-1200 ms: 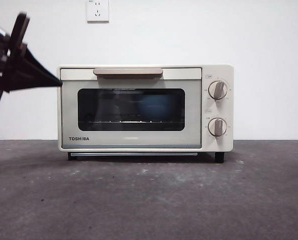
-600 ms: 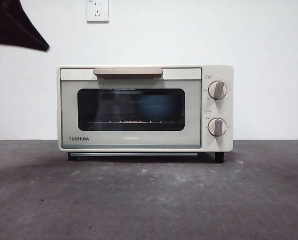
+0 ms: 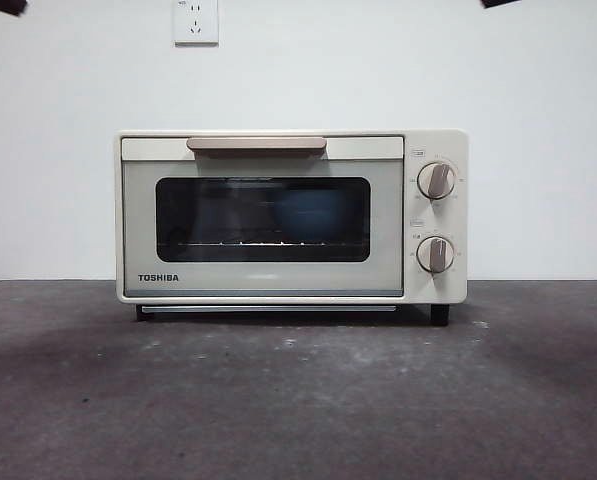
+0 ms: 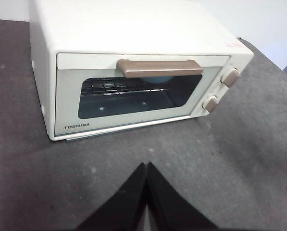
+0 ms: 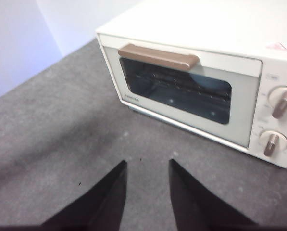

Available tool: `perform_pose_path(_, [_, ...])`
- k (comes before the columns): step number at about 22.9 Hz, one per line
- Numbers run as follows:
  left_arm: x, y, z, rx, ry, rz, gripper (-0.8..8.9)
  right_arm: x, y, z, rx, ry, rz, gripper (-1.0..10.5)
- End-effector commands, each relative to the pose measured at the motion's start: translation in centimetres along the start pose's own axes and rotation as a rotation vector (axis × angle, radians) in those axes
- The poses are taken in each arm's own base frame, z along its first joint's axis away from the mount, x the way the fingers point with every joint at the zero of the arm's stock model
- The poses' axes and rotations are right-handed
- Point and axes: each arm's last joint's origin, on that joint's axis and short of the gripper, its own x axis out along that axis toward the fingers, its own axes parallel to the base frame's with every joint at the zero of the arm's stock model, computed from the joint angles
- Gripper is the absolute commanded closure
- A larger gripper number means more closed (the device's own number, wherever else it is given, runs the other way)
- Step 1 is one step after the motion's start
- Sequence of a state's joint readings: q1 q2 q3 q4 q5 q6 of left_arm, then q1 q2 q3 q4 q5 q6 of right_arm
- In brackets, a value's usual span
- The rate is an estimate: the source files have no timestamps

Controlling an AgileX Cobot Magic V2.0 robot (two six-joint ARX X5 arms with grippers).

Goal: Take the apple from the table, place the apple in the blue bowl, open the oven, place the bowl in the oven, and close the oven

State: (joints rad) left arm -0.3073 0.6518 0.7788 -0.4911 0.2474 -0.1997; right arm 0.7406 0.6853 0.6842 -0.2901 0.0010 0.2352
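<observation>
The cream-white oven (image 3: 263, 280) stands on the table (image 3: 298, 400) with its door closed and its beige handle (image 3: 256, 145) at the top. Through the dark window the blue bowl (image 3: 313, 212) shows dimly on the rack; it also shows in the left wrist view (image 4: 157, 80) and the right wrist view (image 5: 203, 79). The apple is hidden. My left gripper (image 4: 146, 166) hangs shut and empty above the table in front of the oven. My right gripper (image 5: 147, 163) is open and empty, also held back from the oven. In the front view only black tips show at the top corners.
Two round knobs (image 3: 437, 180) (image 3: 436, 254) sit on the oven's right panel. A white wall with a socket (image 3: 195, 20) stands behind the oven. Grey table stretches in front of the oven.
The dark arm at the left of the front view has risen away from the oven's upper left corner, up and out to the top corner. The oven door stays closed.
</observation>
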Motion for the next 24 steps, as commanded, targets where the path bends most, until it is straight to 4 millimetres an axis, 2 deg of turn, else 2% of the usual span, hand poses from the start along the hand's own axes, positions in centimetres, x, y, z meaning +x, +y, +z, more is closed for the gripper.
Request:
perform_pose_path(1, [-0.50, -0.19, 0.19, 0.028, -0.009, 0.007, 8.07, 0.24, 0.19, 0.10, -0.018, -0.033, 0.019, 8.1])
perform_pose_path(6, [-0.73, -0.24, 0.12, 0.027, -0.010, 0.006, 8.07, 0.24, 0.26, 0.40, -0.017, -0.065, 0.027, 8.2])
perform_pose_path(10, [-0.72, -0.24, 0.12, 0.027, -0.009, 0.006, 8.06, 0.24, 0.25, 0.40, -0.018, -0.066, 0.023, 9.5])
perform_pose_path(24, [-0.47, -0.19, 0.21, 0.027, -0.009, 0.006, 8.06, -0.31, -0.03, 0.59, -0.010, -0.108, -0.077, 9.4])
